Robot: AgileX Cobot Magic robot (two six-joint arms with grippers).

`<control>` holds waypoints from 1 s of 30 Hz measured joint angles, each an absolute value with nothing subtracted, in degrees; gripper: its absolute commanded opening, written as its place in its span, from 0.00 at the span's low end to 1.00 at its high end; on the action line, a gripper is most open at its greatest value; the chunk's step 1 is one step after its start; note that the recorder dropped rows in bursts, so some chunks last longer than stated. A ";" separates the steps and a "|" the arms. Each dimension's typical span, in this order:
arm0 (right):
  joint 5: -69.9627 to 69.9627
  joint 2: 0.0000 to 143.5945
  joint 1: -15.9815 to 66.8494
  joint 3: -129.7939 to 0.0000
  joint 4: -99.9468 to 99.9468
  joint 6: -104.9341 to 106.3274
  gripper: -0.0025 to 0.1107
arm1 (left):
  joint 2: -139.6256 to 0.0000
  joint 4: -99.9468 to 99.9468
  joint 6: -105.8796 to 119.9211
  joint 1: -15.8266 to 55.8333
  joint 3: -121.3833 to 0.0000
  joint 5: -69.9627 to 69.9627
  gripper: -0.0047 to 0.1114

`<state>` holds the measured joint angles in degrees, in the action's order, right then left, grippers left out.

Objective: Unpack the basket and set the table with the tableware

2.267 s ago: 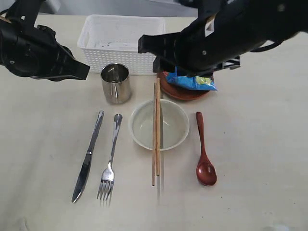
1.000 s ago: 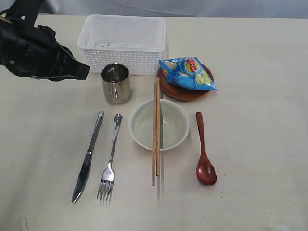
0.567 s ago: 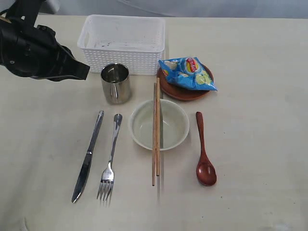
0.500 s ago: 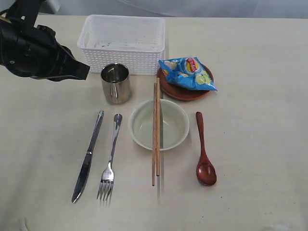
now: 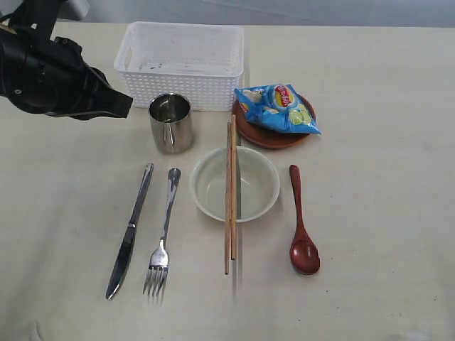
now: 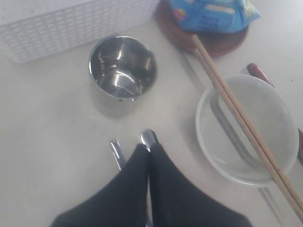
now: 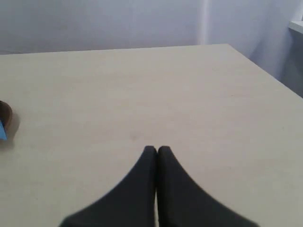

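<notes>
The left gripper (image 5: 126,104) is clenched with its two black fingers pressed tip to tip, and it grasps nothing. It sits over the far left part of the table (image 5: 384,185), with its tip pointing right at the steel cup (image 5: 171,123) and near it but not touching. In its own wrist camera, the closed tips (image 6: 149,147) show over the handle ends of the knife (image 6: 116,152) and fork (image 6: 149,136), and the cup (image 6: 122,67) is just beyond them.

On the near left, the knife (image 5: 130,231) and fork (image 5: 163,234) lie side by side, handles pointing far, apart from each other. The cup stands upright just beyond their handles. Behind the cup, at the far side, is the white basket (image 5: 186,91).

In the middle is the cream bowl (image 5: 257,188), with the two chopsticks (image 5: 230,199) laid across it close together, running far to near and overhanging the rim at both ends. To the far right of the bowl, the reddish-brown plate (image 5: 264,136) carries a blue chip bag (image 5: 279,108). The print on the bag is too small to read. The red spoon (image 5: 301,227) lies just right of the bowl with its head at the near end.

The right gripper (image 7: 156,150) is also clenched and grasps nothing. It is over bare table, well apart from the tableware, with only the plate's edge (image 7: 4,112) showing at the border of its camera.
</notes>
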<state>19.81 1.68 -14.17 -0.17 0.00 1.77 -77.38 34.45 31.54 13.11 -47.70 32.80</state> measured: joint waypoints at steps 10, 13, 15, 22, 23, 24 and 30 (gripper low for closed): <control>19.95 1.68 -14.17 -0.17 0.00 0.98 0.02 | -77.38 34.45 31.54 13.11 -47.70 32.80 0.04; 19.95 1.68 -14.17 -0.17 0.00 0.98 0.02 | -77.38 34.45 31.54 13.11 -47.70 32.80 0.04; 19.95 1.68 -14.17 -0.17 0.00 0.85 0.02 | -77.38 34.45 31.54 13.11 -47.70 32.80 0.04; 20.05 1.68 -14.17 -0.17 0.00 0.74 0.02 | -76.97 33.97 31.95 13.11 -47.70 32.80 0.04; 20.05 1.68 -14.17 -0.17 0.00 0.74 0.02 | -76.48 33.26 32.56 13.11 -47.70 32.80 0.04; 20.05 1.68 -14.17 -0.17 0.00 0.74 0.02 | -75.47 32.64 33.21 13.11 -47.59 32.47 0.04; 20.05 1.68 -14.17 -0.17 0.00 0.74 0.02 | -61.62 34.19 34.32 13.11 -41.04 20.26 0.04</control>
<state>20.05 1.68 -14.17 -0.17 0.00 0.74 -61.62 34.19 34.32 13.11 -41.04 20.26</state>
